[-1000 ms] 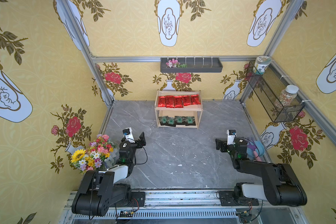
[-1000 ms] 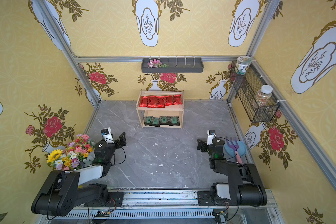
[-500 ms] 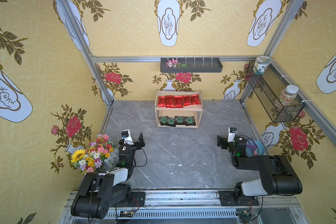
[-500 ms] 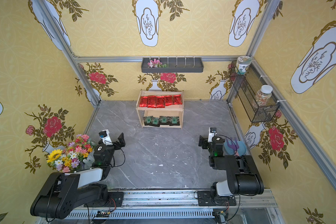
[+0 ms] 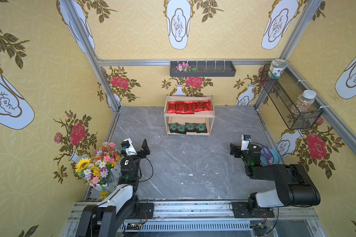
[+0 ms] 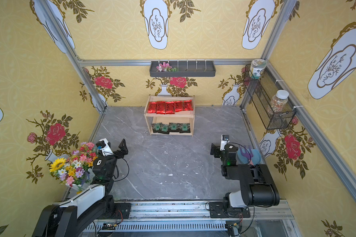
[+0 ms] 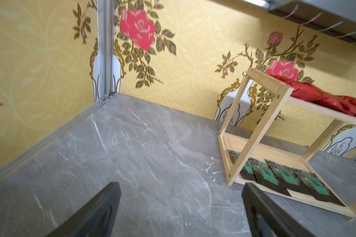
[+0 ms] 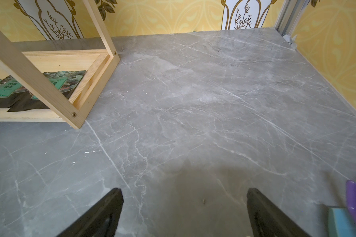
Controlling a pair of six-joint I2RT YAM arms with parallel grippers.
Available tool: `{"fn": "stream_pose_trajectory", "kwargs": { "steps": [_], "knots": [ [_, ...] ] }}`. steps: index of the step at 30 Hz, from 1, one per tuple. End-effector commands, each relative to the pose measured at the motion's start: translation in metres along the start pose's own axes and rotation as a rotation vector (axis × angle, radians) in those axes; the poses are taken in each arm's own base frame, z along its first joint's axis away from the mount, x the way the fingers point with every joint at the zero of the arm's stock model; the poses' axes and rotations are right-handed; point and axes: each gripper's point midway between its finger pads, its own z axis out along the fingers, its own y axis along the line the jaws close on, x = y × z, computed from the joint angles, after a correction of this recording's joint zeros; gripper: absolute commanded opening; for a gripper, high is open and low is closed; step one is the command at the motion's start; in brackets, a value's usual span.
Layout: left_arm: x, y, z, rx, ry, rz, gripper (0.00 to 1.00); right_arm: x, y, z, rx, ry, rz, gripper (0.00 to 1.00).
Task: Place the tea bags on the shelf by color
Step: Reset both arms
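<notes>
Fingers on both arms, left fingers (image 7: 99,211) and right fingers (image 8: 271,213), hang spread wide and empty. Well ahead, between them, red sachets (image 5: 188,107) fill the top board of the shelf (image 5: 189,115), green-label packets (image 5: 190,127) the lower one. Probably light, crinkly, slippery, so pinch an edge.

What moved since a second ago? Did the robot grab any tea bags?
The left arm rose a little and the right arm shifted slightly. The left tool and right tool stayed open and empty; nothing grabbed or dropped. The red tea bags stayed on the top board of the shelf, the green-labelled tea bags on the bottom one.
</notes>
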Motion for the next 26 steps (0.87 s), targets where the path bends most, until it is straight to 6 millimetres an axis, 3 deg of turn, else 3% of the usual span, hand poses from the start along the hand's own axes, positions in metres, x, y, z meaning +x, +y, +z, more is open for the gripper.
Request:
{"fn": "stream_pose_trajectory", "kwargs": {
  "steps": [1,3,5,7,10,16,20,26],
  "knots": [
    [0.019,0.027,-0.001,-0.080,0.067,0.076,0.99,-0.011,0.000,0.000,0.005,-0.042,-0.005,0.97],
    [0.017,0.024,0.007,-0.008,0.045,0.019,0.99,-0.011,0.000,0.000,0.004,-0.042,-0.005,0.97],
    [0.034,0.017,0.013,0.059,0.086,0.050,0.94,-0.011,0.000,0.000,0.003,-0.043,-0.007,0.97],
    [0.034,0.023,0.013,0.015,0.044,0.039,0.98,-0.011,0.000,0.000,0.003,-0.041,-0.007,0.97],
    [0.051,0.027,0.030,-0.006,0.168,0.040,0.99,-0.011,0.000,0.001,0.004,-0.041,-0.007,0.97],
    [0.053,0.029,0.035,-0.015,0.164,0.033,0.99,-0.011,0.000,0.001,0.003,-0.041,-0.007,0.97],
    [0.051,0.030,0.034,-0.019,0.158,0.033,0.99,-0.008,0.009,0.012,-0.018,-0.001,-0.031,0.97],
    [0.048,0.029,0.031,-0.016,0.144,0.031,0.99,-0.011,0.006,0.000,-0.019,-0.039,-0.026,0.97]
  ]
}}
